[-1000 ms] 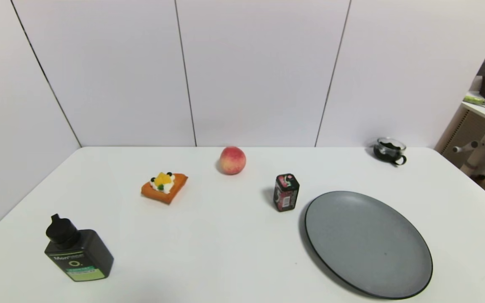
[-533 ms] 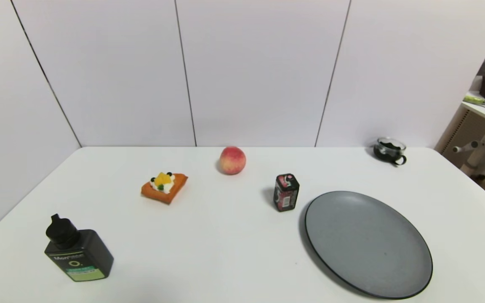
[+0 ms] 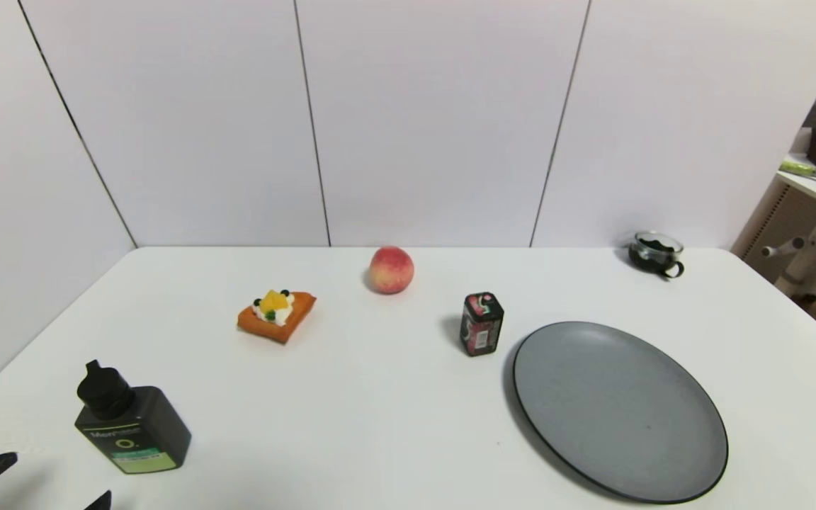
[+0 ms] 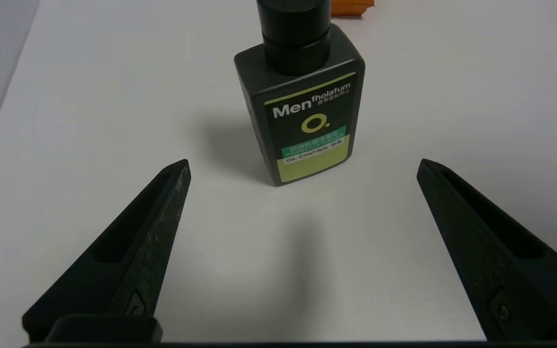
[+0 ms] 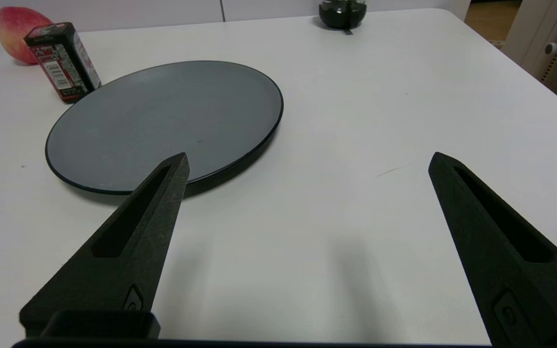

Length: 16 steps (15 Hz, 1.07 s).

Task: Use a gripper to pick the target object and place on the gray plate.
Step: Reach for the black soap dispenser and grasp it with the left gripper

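Lining up: left gripper [image 4: 302,166] at the table's near-left corner, jaws wide open for straddling the upright dark charcoal rectangular bottle [image 3: 132,428] just beyond. Round matte gray plate [image 3: 619,411] sits near-right, bare. Right gripper [image 5: 307,159] idle beside it, also open.

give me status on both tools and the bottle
Left tool open, short of bottle. Right tool open, idle near gray plate. Bottle upright, untouched. Nothing blocking.
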{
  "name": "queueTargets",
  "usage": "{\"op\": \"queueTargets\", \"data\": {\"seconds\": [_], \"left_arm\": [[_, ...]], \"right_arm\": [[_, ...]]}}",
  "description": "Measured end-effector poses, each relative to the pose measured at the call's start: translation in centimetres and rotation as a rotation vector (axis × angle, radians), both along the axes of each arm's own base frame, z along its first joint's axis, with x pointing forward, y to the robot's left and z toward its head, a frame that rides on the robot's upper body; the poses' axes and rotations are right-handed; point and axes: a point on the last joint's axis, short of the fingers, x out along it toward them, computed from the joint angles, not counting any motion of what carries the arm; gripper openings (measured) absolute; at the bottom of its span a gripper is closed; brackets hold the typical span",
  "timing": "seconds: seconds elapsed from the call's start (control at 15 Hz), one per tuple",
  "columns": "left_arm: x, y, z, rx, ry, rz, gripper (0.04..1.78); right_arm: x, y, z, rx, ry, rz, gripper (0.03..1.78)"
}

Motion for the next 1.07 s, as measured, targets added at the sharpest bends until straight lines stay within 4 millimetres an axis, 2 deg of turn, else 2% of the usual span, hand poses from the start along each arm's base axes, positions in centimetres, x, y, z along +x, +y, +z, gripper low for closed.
{"op": "queueTargets", "data": {"seconds": [0.4, 0.67, 1.07], "left_arm": [[4.3, -0.6, -1.2, -0.023, 0.096, -0.014, 1.69], [5.2, -0.8, -2.2, -0.051, 0.099, -0.003, 1.69], [6.6, -0.9, -2.1, -0.068, 0.085, 0.006, 1.69]], "right_arm": [[0.0, 0.0, 0.0, 0.001, -0.002, 0.001, 1.71], [0.0, 0.0, 0.0, 0.001, -0.002, 0.001, 1.71], [0.0, 0.0, 0.0, 0.001, -0.002, 0.001, 1.71]]}}
